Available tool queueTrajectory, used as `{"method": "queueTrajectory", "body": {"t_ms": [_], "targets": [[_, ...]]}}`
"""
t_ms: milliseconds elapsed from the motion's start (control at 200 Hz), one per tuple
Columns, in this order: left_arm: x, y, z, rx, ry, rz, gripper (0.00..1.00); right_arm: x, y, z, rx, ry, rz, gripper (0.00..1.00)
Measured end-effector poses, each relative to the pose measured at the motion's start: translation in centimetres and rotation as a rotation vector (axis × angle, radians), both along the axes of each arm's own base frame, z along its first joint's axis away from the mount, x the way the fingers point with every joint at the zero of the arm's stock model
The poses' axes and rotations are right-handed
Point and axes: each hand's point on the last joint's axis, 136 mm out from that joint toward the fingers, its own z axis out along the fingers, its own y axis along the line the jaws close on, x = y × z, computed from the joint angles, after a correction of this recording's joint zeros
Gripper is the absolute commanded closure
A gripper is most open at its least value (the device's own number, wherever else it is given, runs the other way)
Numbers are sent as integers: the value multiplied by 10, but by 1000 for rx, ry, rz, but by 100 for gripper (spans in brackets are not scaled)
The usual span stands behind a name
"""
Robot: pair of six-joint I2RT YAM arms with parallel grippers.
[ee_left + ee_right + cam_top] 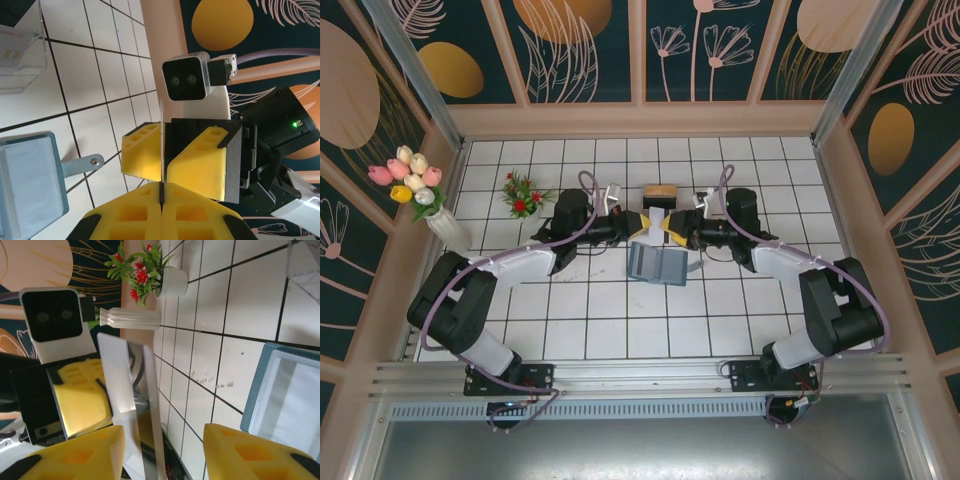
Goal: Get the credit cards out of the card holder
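Note:
The card holder [657, 263] lies open on the tiled floor, teal with pale inner faces; it is also at the lower left of the left wrist view [30, 190] and at the right of the right wrist view [285, 390]. Above it the two grippers meet tip to tip. My left gripper [161, 192] is shut on thin pale credit cards [161, 115], seen edge-on. From the right wrist, two cards [114, 375] stand upright beside one finger of my right gripper [162, 440], whose jaws are open on either side of them.
A clear plastic holder with a tan and black back sits just behind the grippers. A small pot of red flowers [523, 195] and a vase of tulips [420, 190] stand at the left. The clear plastic holder [20, 50] rests on the tiles near the wallet.

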Motion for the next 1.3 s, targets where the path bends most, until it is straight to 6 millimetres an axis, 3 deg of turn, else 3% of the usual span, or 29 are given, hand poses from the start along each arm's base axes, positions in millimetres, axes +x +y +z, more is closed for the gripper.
{"method": "queueTrajectory", "body": {"t_ms": [385, 440, 661, 751, 856, 1051, 1181, 1301], "targets": [[0, 4, -5, -6, 25, 13, 100, -1, 1, 8, 33, -4, 4, 89], [0, 4, -7, 2, 32, 18, 93, -1, 1, 8, 33, -7, 6, 100], [4, 19, -19, 142, 20, 82, 42, 11, 1, 15, -18, -54, -5, 100], [14, 35, -18, 232, -19, 155, 19, 25, 0, 20, -80, -104, -29, 100], [23, 67, -18, 337, -48, 272, 2, 50, -4, 25, -190, -176, -75, 100], [27, 119, -21, 465, -67, 439, 1, 99, -6, 25, -443, -325, -92, 100], [15, 139, -48, 538, -23, 473, 1, 117, 9, 16, -634, -455, 7, 100], [1, 149, -73, 584, 23, 471, 1, 120, 27, -4, -828, -570, 149, 100]]}}
